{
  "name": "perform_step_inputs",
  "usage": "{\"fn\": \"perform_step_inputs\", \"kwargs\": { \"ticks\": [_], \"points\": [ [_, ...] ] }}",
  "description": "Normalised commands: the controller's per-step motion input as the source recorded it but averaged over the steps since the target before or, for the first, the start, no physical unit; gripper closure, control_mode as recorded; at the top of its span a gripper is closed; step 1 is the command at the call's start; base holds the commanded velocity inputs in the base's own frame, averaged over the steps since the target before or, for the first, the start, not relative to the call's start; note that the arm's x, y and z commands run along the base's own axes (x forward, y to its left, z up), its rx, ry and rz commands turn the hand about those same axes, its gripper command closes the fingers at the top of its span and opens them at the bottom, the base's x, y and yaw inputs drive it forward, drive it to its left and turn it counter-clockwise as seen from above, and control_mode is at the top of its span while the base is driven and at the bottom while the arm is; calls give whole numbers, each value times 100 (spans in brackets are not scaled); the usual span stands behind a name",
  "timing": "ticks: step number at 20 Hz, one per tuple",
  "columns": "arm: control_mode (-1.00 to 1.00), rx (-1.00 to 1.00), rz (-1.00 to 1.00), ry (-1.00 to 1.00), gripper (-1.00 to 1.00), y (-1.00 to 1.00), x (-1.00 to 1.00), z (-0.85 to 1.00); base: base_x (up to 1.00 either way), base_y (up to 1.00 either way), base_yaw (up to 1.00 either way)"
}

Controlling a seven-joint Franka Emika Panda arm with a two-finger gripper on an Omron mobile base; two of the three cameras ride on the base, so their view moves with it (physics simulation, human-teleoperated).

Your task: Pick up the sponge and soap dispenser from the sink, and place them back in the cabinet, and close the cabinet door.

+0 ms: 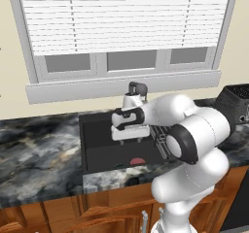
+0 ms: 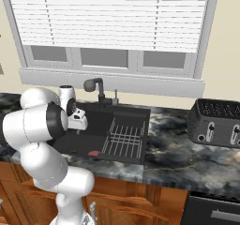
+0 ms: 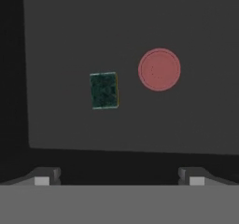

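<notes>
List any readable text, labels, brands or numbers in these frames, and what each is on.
None readable.
Green rectangular item on the sink floor: mottled top face, no legible print.
Round item: plain pink disc, no marking.
Toaster: knobs on the front, no lettering legible.

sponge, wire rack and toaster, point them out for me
sponge (image 3: 159, 69), hand view, centre of the green rectangle
wire rack (image 2: 123, 140), right base view, middle bars
toaster (image 2: 216, 123), right base view, front face
</notes>
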Motion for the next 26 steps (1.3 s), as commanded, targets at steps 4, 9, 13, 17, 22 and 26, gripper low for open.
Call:
{"fn": "perform_step_inputs", "kwargs": {
  "ticks": [4,9,13,17,22,26],
  "points": [
    [-100,0,0,0,-100,9,6,-14,0,0,0],
    [-100,0,0,0,-100,11,7,-13,0,0,0],
    [-100,0,0,0,-100,7,15,-9,0,0,0],
    [-100,0,0,0,-100,2,18,-10,0,0,0],
    [-100,0,0,0,-100,6,12,-18,0,0,0],
    [-100,0,0,0,-100,6,0,-20,0,0,0]
  ]
}}
